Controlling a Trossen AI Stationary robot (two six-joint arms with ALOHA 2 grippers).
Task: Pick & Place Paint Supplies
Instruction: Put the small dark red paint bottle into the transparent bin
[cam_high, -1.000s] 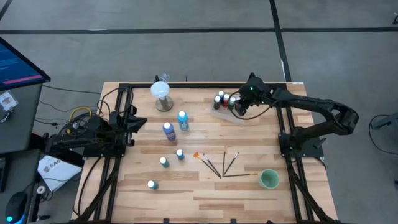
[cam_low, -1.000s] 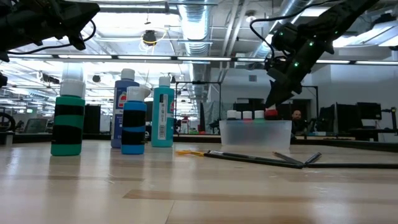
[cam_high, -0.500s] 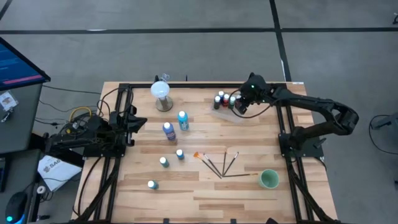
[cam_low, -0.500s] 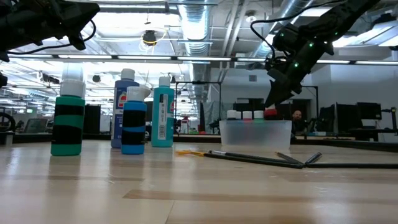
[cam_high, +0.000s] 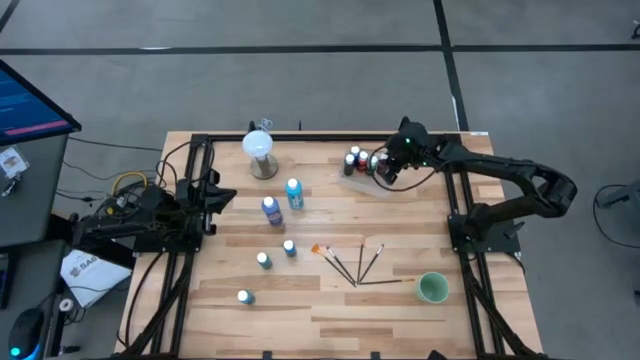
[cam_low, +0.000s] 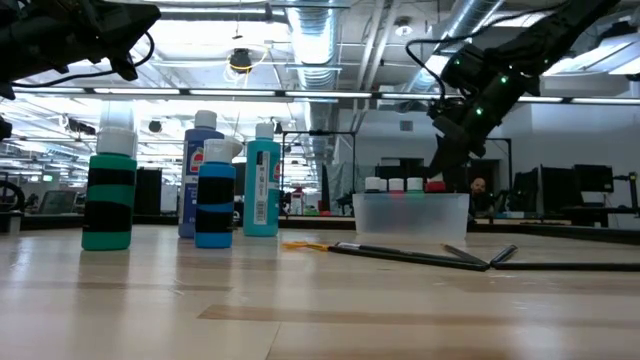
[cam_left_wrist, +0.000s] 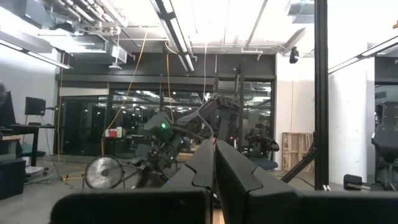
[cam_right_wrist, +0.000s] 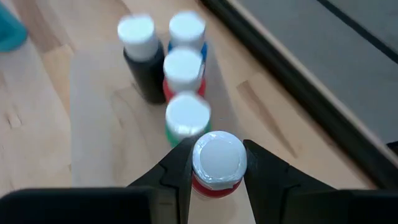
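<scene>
Gripping a red bottle, the right hand hung over the clear tray holding four; five bottles and the brushes remained on the surface.

The tabletop is pale wood in smooth planks with a soft sheen. The bin is frosted, translucent plastic. The bottles look like glossy plastic with smooth white caps. The right claw holds one cap between matt black plastic fingers. The frame is black metal.
</scene>
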